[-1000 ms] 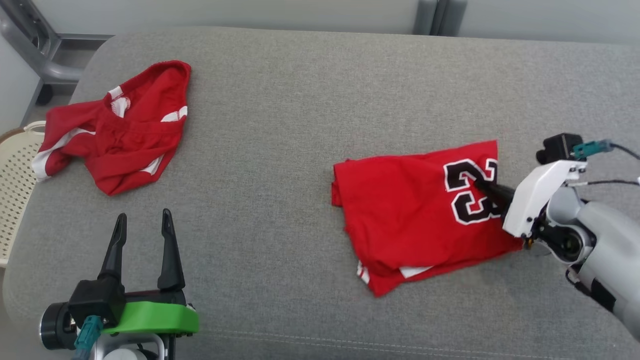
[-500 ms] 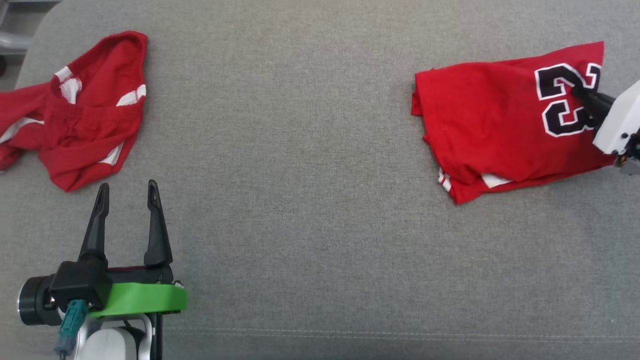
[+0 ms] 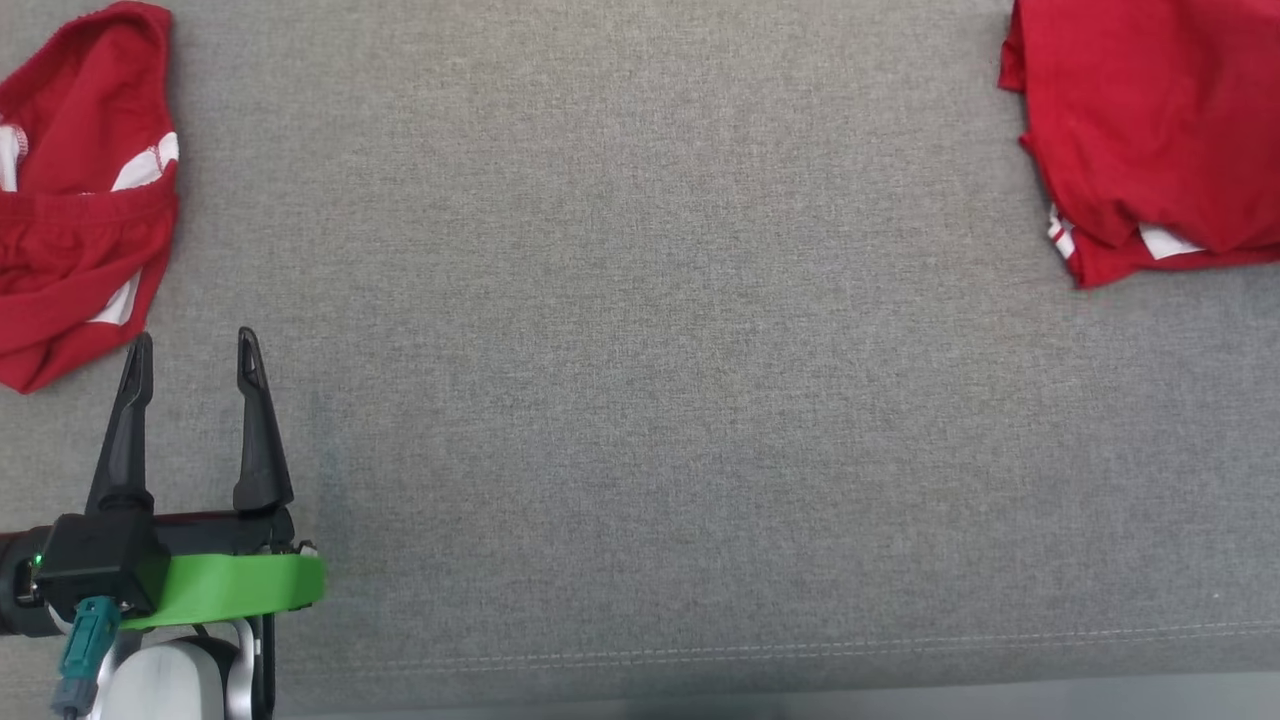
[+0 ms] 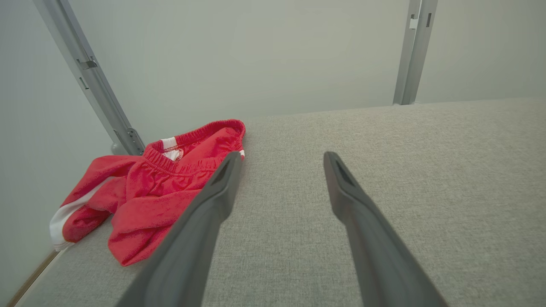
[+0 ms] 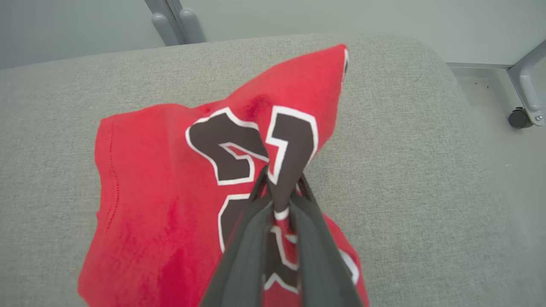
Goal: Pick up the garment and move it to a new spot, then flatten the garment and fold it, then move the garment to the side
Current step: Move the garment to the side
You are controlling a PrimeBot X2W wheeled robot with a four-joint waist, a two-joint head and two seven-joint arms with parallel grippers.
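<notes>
Jersey [image 5: 149, 204] folded, right fingers [image 5: 243, 251] pinched shut on its numbered edge, side-move likely in hand; left fingers [image 3: 262, 440] wide apart, empty; crumpled red shorts [image 3: 80, 230] untouched.

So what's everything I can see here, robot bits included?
jersey: one, red with black-and-white number, folded, right side of the surface
shorts: one pair, red with white trim, crumpled, left side
padded surface: one, grey, under both garments
frame posts: several, grey metal, behind the surface
caster wheel: one, black, on the floor
left gripper: one, dark fingers, open beside the shorts
right gripper: one, dark fingers, shut on the jersey
</notes>
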